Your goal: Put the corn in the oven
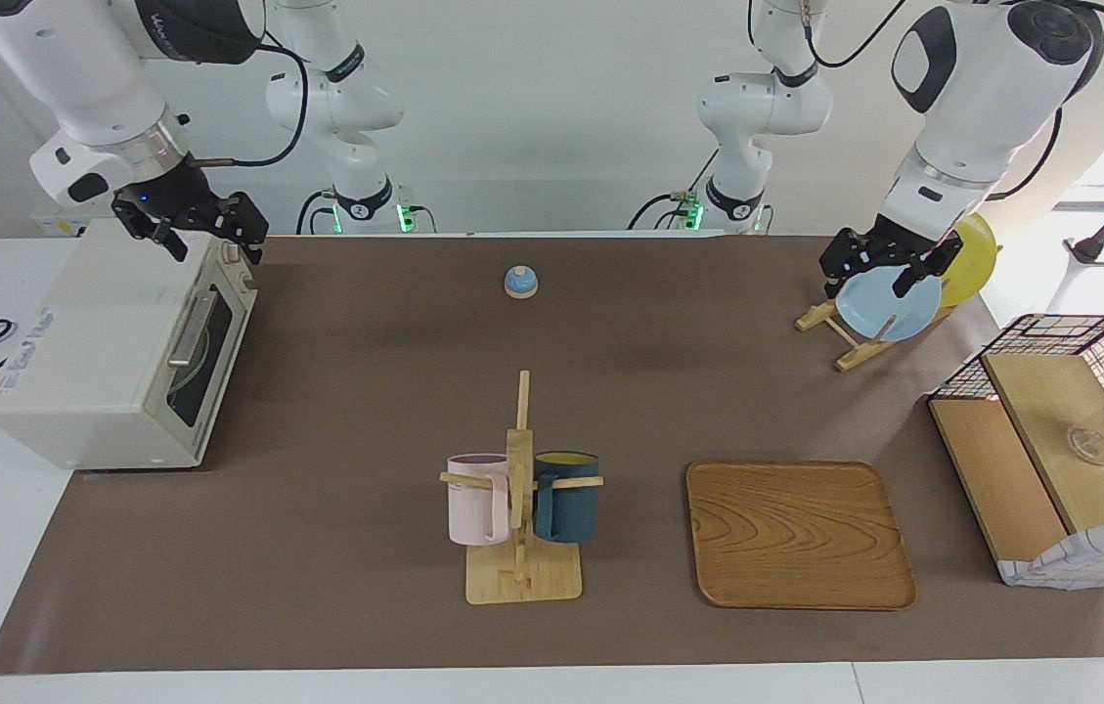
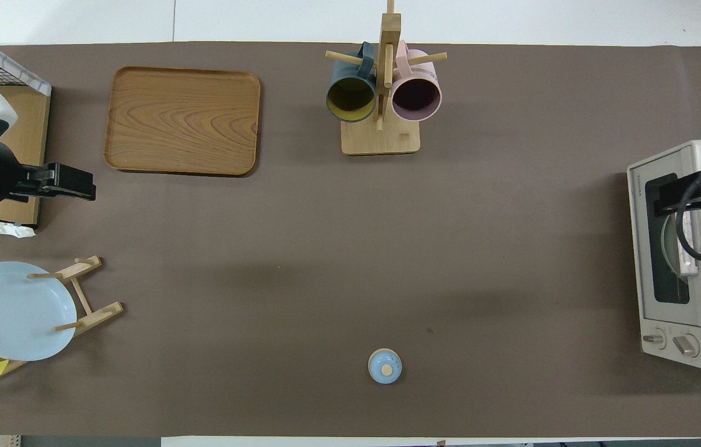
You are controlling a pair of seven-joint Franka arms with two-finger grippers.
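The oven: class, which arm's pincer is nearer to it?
Right. The right pincer hangs over the oven, while the left pincer is over the table near the plate rack at the other end.

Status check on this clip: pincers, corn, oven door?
Right pincer up over the oven; left pincer over the table near the blue plate on its rack. Oven door shut. No corn in view.
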